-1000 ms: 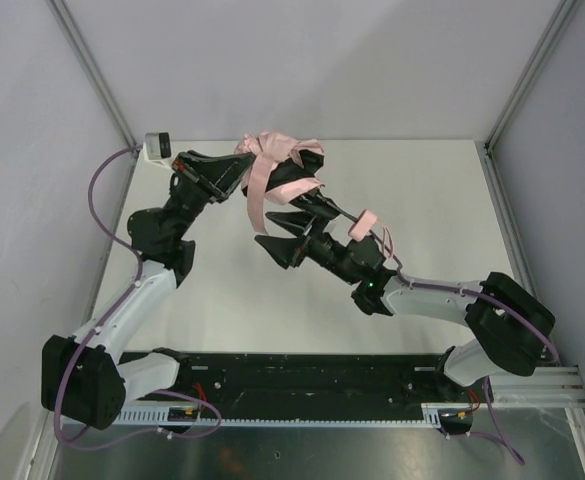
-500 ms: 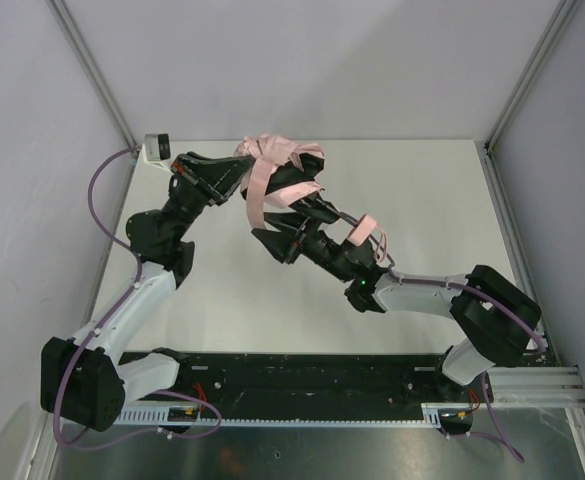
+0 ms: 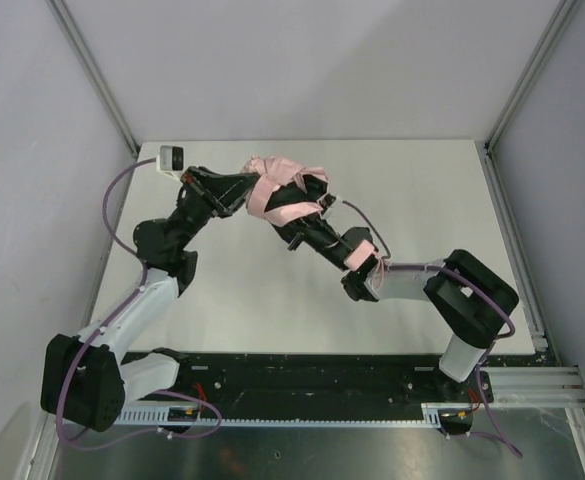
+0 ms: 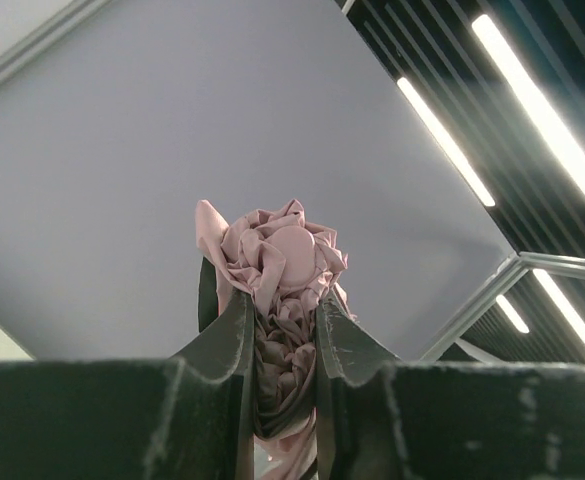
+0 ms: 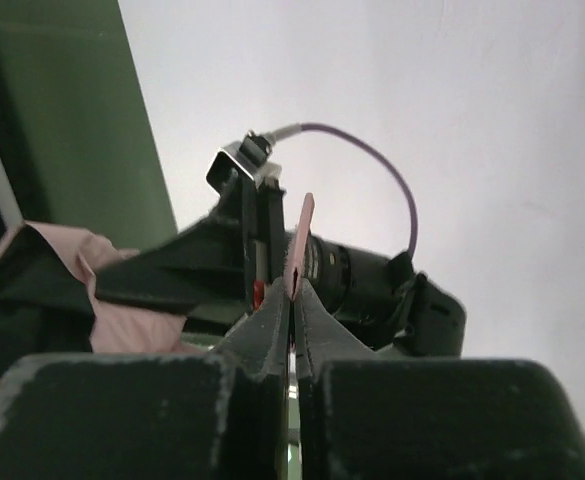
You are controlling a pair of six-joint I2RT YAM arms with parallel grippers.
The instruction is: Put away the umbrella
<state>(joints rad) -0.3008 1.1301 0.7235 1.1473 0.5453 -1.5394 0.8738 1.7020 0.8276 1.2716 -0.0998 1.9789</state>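
White table, matte top, boxed in by grey walls on three sides. A black mounting rail runs along its near edge. My left base and right base sit at either end of it. The umbrella is over the far-middle; can't tell from above if it touches the top.

The top camera looks down from behind the arm bases onto the bench, the left wrist camera looks up past the umbrella at the ceiling, the right wrist camera sits close beside it, all three sharing the umbrella
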